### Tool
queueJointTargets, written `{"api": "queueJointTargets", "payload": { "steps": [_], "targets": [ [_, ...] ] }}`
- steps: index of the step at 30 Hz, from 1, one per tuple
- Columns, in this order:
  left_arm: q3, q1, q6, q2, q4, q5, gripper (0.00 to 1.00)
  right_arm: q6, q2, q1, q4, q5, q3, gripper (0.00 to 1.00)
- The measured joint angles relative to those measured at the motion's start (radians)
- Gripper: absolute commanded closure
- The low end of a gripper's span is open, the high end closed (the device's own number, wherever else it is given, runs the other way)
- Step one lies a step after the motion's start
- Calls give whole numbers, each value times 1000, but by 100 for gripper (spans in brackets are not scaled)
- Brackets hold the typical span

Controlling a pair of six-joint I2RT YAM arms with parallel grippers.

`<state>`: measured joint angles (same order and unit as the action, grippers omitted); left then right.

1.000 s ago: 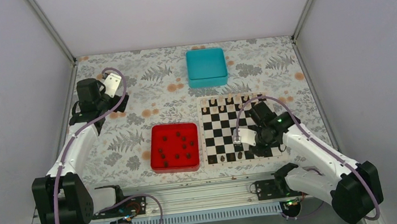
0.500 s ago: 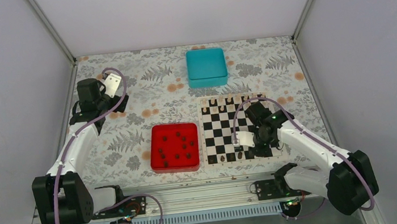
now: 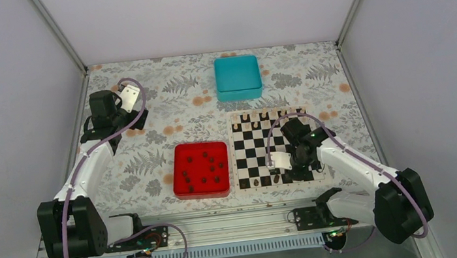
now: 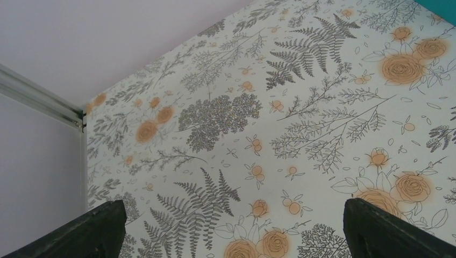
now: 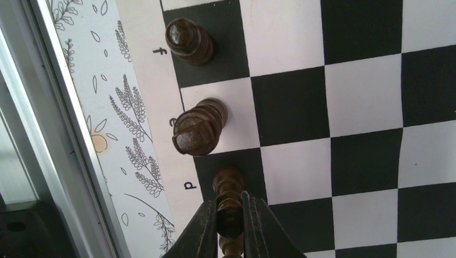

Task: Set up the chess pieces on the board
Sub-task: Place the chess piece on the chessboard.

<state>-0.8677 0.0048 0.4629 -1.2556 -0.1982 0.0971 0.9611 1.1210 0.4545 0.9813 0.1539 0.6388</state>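
Note:
The board [image 3: 248, 153] lies right of centre. Two dark chess pieces [image 3: 256, 182] stand on its near row; in the right wrist view they sit on the squares marked f [image 5: 189, 42] and e [image 5: 198, 129]. My right gripper [image 5: 230, 207] is shut on a third dark chess piece [image 5: 229, 194] over the black square marked d, at the board's near edge [image 3: 286, 173]. Several more dark pieces [image 3: 202, 169] lie in the red tray [image 3: 182, 188]. My left gripper [image 4: 231, 226] is open and empty over the bare tablecloth at the far left [image 3: 106, 114].
A teal box [image 3: 238, 77] stands behind the board. Pale pieces [image 3: 256, 117] line the board's far row. The metal rail [image 5: 48, 123] of the table's near edge runs close beside the board.
My right gripper has moved down a little over the board's near row with the dark piece in it. The left arm has not moved.

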Motion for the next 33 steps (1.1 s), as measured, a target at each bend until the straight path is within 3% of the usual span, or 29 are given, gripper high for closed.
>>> {"api": "queueJointTargets", "payload": {
  "steps": [22,25,33],
  "targets": [
    [0,0,0,-5,0,0,0,0,6,-6,-11,18,-2,93],
    [0,0,0,-6,0,0,0,-1,5,-6,1,17,-2,88],
    [0,0,0,-6,1,0,0,-9,5,-7,15,8,2,65]
  ]
}}
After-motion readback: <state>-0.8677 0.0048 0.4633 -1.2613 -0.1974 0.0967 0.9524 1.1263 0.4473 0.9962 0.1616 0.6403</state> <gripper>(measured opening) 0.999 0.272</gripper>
